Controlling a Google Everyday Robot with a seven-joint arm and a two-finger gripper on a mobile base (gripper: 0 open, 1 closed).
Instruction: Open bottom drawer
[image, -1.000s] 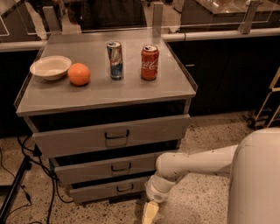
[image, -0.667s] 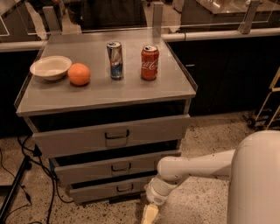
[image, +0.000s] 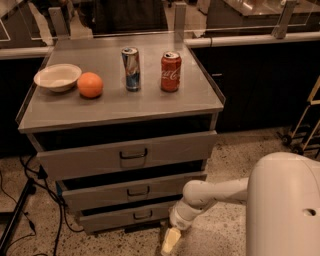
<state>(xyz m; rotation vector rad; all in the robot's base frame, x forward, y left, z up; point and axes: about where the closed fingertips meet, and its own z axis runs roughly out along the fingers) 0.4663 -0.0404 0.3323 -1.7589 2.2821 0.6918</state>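
The cabinet has three grey metal drawers. The bottom drawer (image: 120, 216) is the lowest, with a shallow front and a small dark loop handle (image: 142, 215); its front stands slightly out from the frame. My gripper (image: 169, 242) hangs low by the floor, just right of and below the bottom drawer's right end, on a white arm (image: 215, 192) reaching in from the right. It is apart from the handle. The middle drawer (image: 132, 191) and tall top drawer (image: 127, 156) are above.
On the cabinet top (image: 115, 107) stand a white bowl (image: 57, 76), an orange (image: 90, 84), a blue can (image: 131, 68) and a red cola can (image: 170, 71). Black cables and a stand leg (image: 17, 215) lie on the floor at left. A dark counter runs behind.
The arm's elbow has shifted slightly left; the gripper stays low by the bottom drawer's right end. The drawers have not moved.
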